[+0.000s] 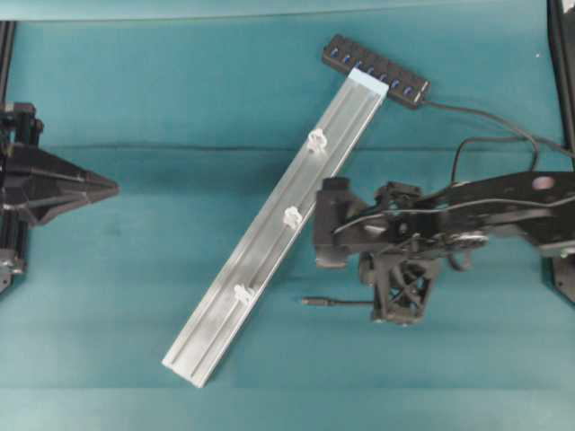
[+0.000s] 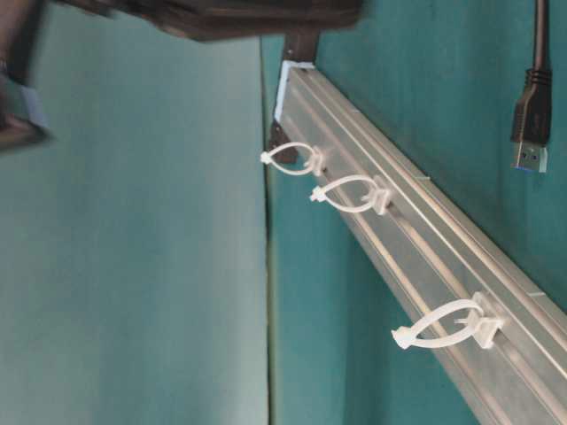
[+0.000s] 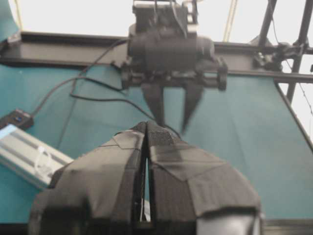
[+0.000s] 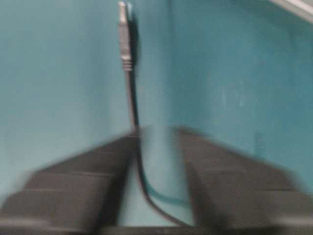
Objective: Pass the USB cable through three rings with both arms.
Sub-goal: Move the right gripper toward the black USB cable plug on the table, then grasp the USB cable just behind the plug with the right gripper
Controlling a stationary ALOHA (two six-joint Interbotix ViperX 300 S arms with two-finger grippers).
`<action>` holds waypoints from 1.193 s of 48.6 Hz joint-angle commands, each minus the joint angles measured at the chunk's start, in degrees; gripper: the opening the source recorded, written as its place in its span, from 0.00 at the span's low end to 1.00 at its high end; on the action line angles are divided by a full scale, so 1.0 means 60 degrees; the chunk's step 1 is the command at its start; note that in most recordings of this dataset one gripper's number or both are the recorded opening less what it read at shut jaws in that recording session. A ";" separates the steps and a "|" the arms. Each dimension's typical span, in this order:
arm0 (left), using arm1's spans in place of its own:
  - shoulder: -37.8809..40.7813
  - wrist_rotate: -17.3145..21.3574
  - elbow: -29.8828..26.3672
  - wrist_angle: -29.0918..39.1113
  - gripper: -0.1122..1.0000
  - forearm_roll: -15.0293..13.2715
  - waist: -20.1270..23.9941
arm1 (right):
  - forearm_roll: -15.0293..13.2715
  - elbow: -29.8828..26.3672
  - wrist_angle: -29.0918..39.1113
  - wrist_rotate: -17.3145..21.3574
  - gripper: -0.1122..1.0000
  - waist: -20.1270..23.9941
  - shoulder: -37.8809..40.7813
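Note:
The USB cable [image 1: 346, 303] lies on the teal cloth right of the rail, its plug [image 1: 314, 303] pointing left toward the nearest ring. My right gripper [image 1: 382, 305] is over the cable. In the right wrist view its jaws [image 4: 156, 134] stand apart and blurred, with the thin cord [image 4: 129, 98] running between them along the left finger and the plug [image 4: 123, 29] ahead. The three rings [image 1: 316, 139] [image 1: 292, 215] [image 1: 242, 293] stand along the silver rail [image 1: 269, 233]. My left gripper [image 1: 112, 188] is shut and empty at the far left.
A black multi-port hub [image 1: 375, 70] sits at the rail's far end, its cord looping back past the right arm. The table-level view shows the plug [image 2: 530, 124] clear of the rail [image 2: 425, 230]. A seam in the cloth crosses behind the rail.

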 commanded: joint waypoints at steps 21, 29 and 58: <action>0.0044 0.0015 -0.0249 -0.0059 0.09 0.0015 0.0161 | -0.0483 -0.0088 -0.1421 0.0088 0.84 0.0234 0.1304; 0.0059 0.0000 -0.0234 -0.0059 0.09 0.0015 0.0161 | -0.0454 -0.0176 -0.1494 0.0117 0.84 0.0410 0.1729; 0.0103 -0.0015 -0.0234 -0.0044 0.09 0.0015 0.0161 | -0.0366 -0.0146 -0.1772 0.0161 0.73 0.0674 0.2446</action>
